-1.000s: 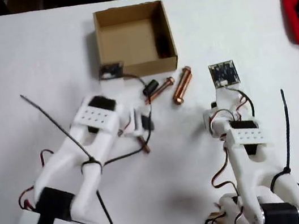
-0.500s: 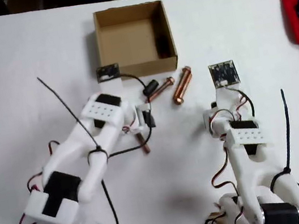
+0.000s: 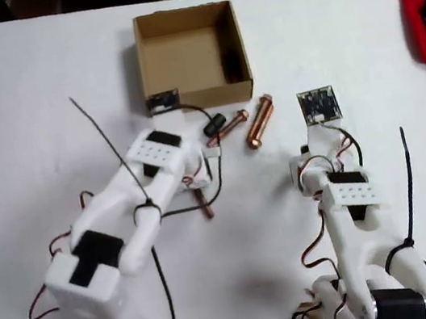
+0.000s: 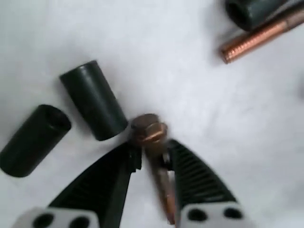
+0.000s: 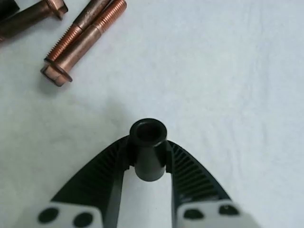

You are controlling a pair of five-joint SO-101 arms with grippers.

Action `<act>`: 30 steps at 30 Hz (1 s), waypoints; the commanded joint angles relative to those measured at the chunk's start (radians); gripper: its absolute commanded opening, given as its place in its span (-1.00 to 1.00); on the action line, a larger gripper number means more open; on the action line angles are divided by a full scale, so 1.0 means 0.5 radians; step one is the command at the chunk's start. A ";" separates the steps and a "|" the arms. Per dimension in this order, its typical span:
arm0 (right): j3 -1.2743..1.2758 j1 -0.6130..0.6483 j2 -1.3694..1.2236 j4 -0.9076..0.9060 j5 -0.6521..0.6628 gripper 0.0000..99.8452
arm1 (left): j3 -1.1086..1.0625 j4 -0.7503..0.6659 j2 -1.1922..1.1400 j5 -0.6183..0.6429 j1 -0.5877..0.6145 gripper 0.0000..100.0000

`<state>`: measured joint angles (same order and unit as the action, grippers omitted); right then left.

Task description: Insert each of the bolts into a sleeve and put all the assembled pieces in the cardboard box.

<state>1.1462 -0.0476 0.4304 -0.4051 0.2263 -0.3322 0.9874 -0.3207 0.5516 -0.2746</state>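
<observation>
A white table (image 3: 22, 93) carries an open cardboard box (image 3: 210, 94) near the middle of its far edge and red cloth (image 3: 422, 18) at its right edge. The left gripper (image 4: 153, 148) is clamped on a copper bolt (image 4: 148, 130), whose hex head lies just beside two loose sleeves (image 4: 94, 100). The right gripper (image 5: 148, 153) pinches a black sleeve (image 5: 148, 142) with its bore showing, and loose bolts (image 5: 76, 47) lie before the box.
</observation>
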 commanded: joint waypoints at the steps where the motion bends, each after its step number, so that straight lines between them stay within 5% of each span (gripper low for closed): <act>1: -0.009 0.020 0.078 0.035 -0.009 -0.96 | 0.140 0.199 -0.104 -0.006 0.031 -0.94; 6: -0.009 0.023 0.078 0.035 -0.009 -0.96 | 0.413 0.562 -0.160 -0.199 0.031 -0.95; 13: -0.009 0.023 0.081 0.035 -0.009 -0.96 | 0.790 1.053 -0.178 -1.890 0.031 -0.95; 15: -0.009 0.023 0.081 0.035 -0.009 -0.96 | 0.790 1.071 -0.178 -2.188 0.031 -0.95; 23: -0.009 0.023 0.084 0.035 -0.009 -0.96 | 0.790 0.899 -0.255 -1.761 0.031 -0.94; 30: -0.009 0.023 0.084 0.035 -0.006 -0.96 | 0.895 0.936 -0.641 -1.547 0.031 -0.74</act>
<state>1.1462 -0.0476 0.4304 -0.4051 0.2263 0.0698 1.4477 -0.5923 -0.2447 -0.2608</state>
